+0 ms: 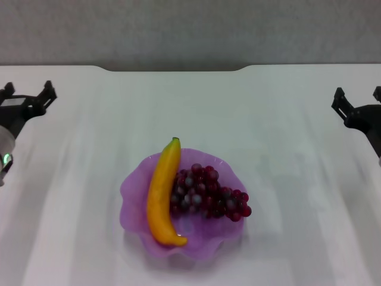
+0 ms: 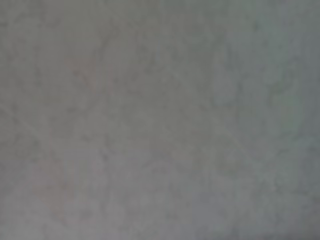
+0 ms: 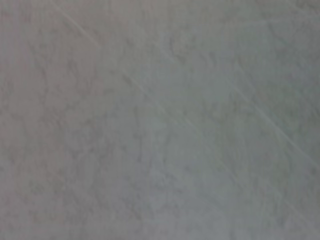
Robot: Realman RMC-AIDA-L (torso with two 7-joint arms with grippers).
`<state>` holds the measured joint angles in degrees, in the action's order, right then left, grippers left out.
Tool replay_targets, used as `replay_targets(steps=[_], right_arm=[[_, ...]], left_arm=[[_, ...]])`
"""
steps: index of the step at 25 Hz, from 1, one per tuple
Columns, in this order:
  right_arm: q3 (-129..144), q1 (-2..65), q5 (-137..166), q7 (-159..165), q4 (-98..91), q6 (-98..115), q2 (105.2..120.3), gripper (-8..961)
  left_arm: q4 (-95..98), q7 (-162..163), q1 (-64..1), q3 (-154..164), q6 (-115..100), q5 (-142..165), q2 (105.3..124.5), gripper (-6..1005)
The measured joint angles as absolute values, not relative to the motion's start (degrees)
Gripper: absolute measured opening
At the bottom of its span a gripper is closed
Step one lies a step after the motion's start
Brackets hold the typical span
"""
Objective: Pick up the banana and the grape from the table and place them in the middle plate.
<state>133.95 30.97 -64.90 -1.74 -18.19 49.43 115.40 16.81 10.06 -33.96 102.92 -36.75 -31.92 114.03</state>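
The smooth curved yellow banana (image 1: 162,193) and the dark red-purple grape bunch (image 1: 208,193) lie touching in the translucent purple scalloped plate (image 1: 132,193) at six o'clock on the white worktop (image 1: 268,119); the placing looks done. The left end effector (image 1: 28,95) at nine o'clock and the right end effector (image 1: 359,100) at three o'clock hang open, holding nothing; only retreat seems left

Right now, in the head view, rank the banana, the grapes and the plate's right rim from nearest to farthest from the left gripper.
Left gripper, open, sits at the table's far left.
1. Banana: on the plate's left side, nearest.
2. Grapes: right of the banana, touching it.
3. Plate's right rim: beyond the grapes, farthest.
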Motion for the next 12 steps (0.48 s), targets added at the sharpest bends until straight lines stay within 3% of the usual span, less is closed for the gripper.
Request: replay_targets(steps=[12], right_arm=[[133.9,33.6,-65.2,-1.8,-16.6,46.7,115.40,882]], left_arm=[[9.5,8.5,-36.1,102.7,-40.3,-32.3,114.93,894]])
